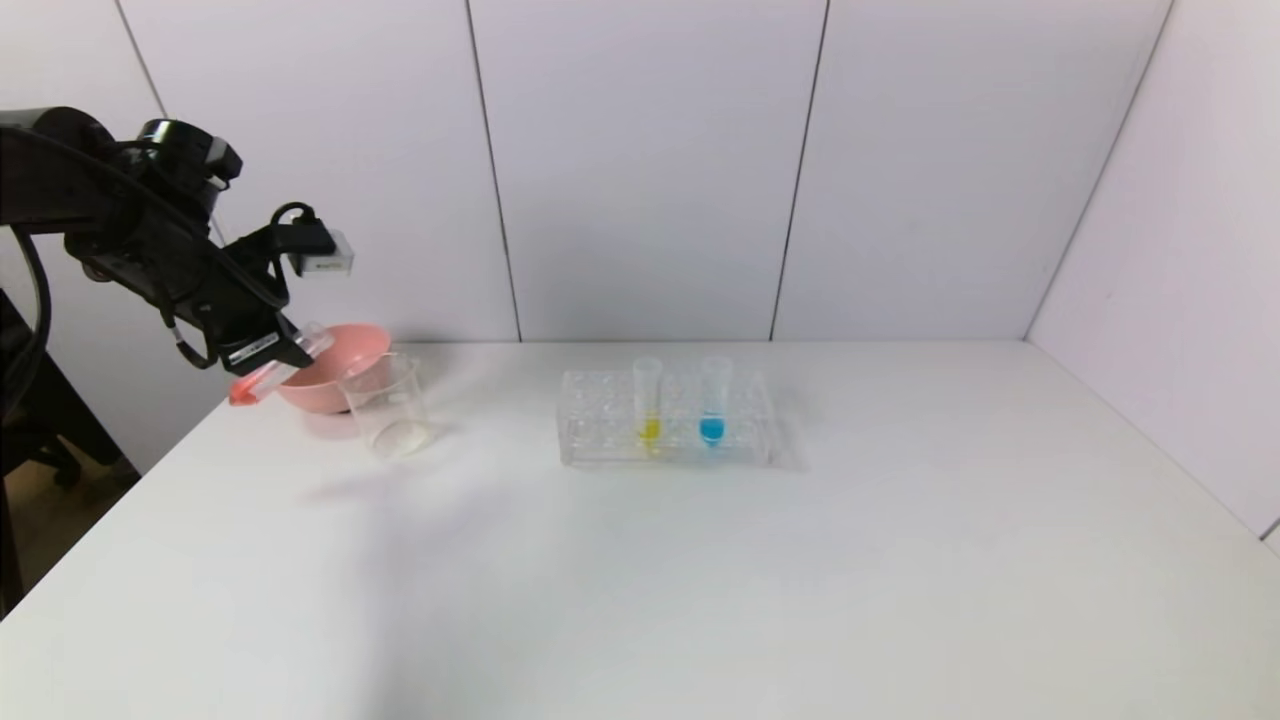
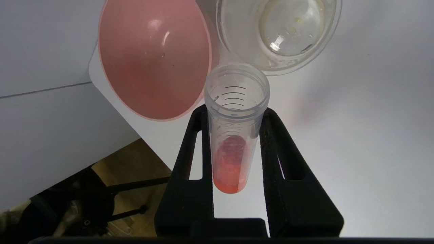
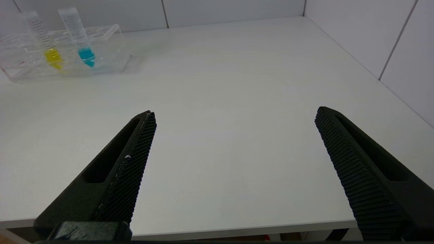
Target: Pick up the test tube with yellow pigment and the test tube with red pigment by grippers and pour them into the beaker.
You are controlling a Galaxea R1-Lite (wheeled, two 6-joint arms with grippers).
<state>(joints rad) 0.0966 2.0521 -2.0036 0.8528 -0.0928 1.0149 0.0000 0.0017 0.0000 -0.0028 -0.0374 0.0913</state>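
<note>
My left gripper (image 1: 272,352) is shut on the test tube with red pigment (image 1: 262,380) and holds it tilted in the air, red bottom low, open mouth towards the beaker (image 1: 386,405). The tube's mouth is just left of the beaker, over the pink bowl's edge. In the left wrist view the tube (image 2: 234,142) sits between the jaws of the left gripper (image 2: 234,113), with the beaker (image 2: 281,34) beyond its mouth. The test tube with yellow pigment (image 1: 648,398) stands upright in the rack; it also shows in the right wrist view (image 3: 47,44). My right gripper (image 3: 234,113) is open and empty above the table's front edge.
A pink bowl (image 1: 340,370) stands touching the beaker's far left side, also in the left wrist view (image 2: 152,57). The clear rack (image 1: 600,435) at table centre also holds a blue-bottomed tube (image 1: 713,400). The table's left edge (image 1: 150,470) lies below my left arm.
</note>
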